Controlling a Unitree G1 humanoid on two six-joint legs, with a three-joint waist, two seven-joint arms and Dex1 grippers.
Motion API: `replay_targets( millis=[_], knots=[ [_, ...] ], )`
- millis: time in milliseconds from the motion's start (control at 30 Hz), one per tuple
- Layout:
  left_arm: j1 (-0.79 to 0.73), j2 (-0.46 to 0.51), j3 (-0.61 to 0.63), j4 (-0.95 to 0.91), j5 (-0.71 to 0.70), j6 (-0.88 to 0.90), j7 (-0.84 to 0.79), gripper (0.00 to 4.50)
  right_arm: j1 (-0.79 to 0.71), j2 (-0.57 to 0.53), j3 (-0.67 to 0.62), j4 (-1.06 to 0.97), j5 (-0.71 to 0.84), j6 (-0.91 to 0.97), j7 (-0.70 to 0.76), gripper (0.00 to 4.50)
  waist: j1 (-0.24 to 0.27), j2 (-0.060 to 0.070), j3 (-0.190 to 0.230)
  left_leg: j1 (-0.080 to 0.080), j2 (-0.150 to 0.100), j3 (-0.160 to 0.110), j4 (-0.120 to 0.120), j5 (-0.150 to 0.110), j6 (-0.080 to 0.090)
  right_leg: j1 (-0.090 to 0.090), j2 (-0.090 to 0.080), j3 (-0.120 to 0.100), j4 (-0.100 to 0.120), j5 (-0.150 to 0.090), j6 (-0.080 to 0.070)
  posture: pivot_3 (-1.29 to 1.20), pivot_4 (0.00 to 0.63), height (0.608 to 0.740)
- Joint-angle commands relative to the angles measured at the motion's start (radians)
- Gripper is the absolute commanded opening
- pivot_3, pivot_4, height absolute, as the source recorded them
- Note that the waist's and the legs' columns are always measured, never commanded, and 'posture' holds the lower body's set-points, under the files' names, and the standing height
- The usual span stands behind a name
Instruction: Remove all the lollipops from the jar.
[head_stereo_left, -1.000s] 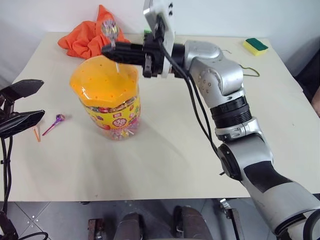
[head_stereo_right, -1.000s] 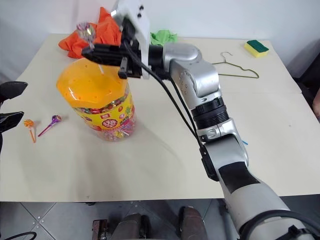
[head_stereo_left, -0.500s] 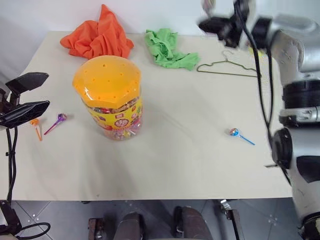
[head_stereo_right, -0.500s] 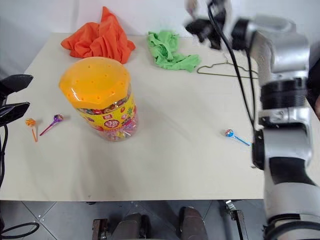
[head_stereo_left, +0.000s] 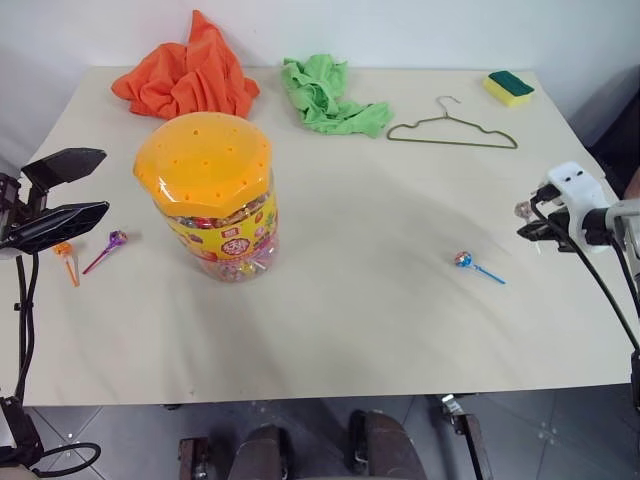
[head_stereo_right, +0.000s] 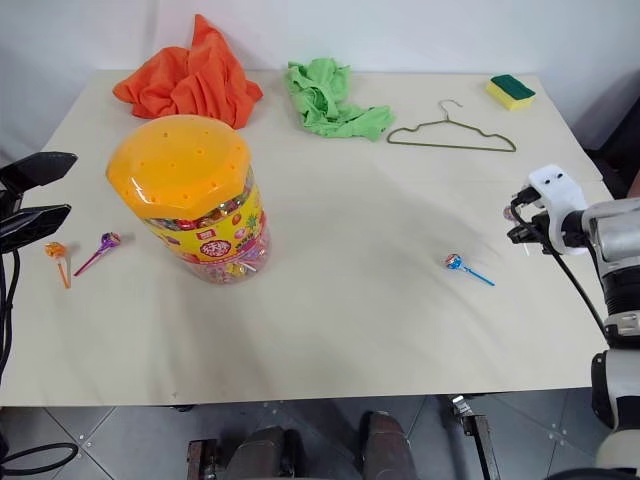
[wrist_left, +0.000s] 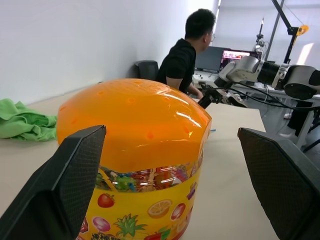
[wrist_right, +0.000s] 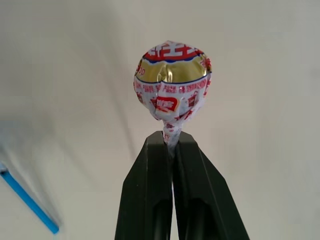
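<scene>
The pale desk (head_stereo_left: 360, 330) carries everything. The jar (head_stereo_left: 212, 200) stands upright on its left half, its orange lobed lid on, dotted with small holes, and wrapped lollipops show packed inside through the clear wall above and below the yellow-red label. At the far edge lies a crumpled orange cloth (head_stereo_left: 185, 78), with a green cloth (head_stereo_left: 325, 95) to its right, then a thin wire hanger (head_stereo_left: 452, 128) lying flat, and a yellow-and-green sponge (head_stereo_left: 508, 88) in the far right corner.

The left hand (head_stereo_left: 55, 195) hangs over the desk's left edge, just left of the jar, its two black fingers spread wide apart with nothing between them; in its wrist view the jar sits between the fingers without touching them. The right hand (wrist_right: 171, 145) is out at the desk's right edge, clenched on the stick of a white-wrapped lollipop (wrist_right: 171, 82) with red print, held clear of the desk top.

Three lollipops lie loose on the desk: a purple lollipop (head_stereo_left: 108, 248) and an orange lollipop (head_stereo_left: 69, 256) side by side to the left of the jar, and a blue-stick lollipop (head_stereo_left: 477, 266) on the right half, near the right hand.
</scene>
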Motion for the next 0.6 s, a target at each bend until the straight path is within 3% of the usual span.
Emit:
replay_targets(
  millis=[33, 67, 267, 467, 600],
  knots=[
    [-0.017, 0.018, 0.009, 0.004, 0.020, -0.026, -0.012, 4.50, 0.032, -0.001, -0.059, 0.009, 0.005, -0.013, -0.039, 0.02, 0.001, 0.000, 0.000, 0.000, 0.000, 0.000, 0.000, 0.000, 0.000, 0.000, 0.000, 0.000, 0.000, 0.000, 0.000, 0.00, 0.150, 0.740],
    [-0.016, 0.019, 0.008, 0.006, 0.023, -0.027, -0.017, 4.50, 0.045, 0.000, -0.073, -0.001, 0.012, -0.012, -0.042, 0.52, 0.002, 0.000, 0.000, 0.000, 0.000, 0.000, 0.000, 0.000, 0.000, 0.000, 0.000, 0.000, 0.000, 0.000, 0.000, 0.00, 0.150, 0.740],
    [-0.014, 0.022, 0.008, 0.015, 0.033, -0.024, -0.023, 4.50, 0.100, 0.001, -0.129, -0.092, 0.045, 0.030, -0.050, 2.37, 0.010, 0.000, 0.000, 0.000, 0.000, 0.000, 0.001, 0.000, 0.000, 0.000, 0.000, 0.000, 0.000, 0.000, 0.000, 0.00, 0.150, 0.740],
    [-0.037, 0.017, 0.018, 0.070, 0.076, -0.026, 0.093, 4.50, 0.233, -0.050, -0.253, -0.372, 0.148, 0.108, -0.009, 4.49, 0.030, 0.000, 0.000, -0.001, 0.000, 0.000, 0.002, 0.000, 0.000, 0.000, 0.000, 0.000, 0.000, 0.000, 0.000, 0.00, 0.150, 0.740],
    [-0.023, 0.042, -0.006, 0.090, 0.125, -0.006, 0.141, 4.50, 0.290, -0.065, -0.343, -0.578, 0.265, 0.138, 0.055, 4.49, 0.032, 0.000, 0.000, -0.001, 0.000, 0.000, 0.004, 0.000, 0.000, 0.000, 0.000, 0.000, 0.000, 0.000, 0.000, 0.00, 0.150, 0.740]
  ],
)
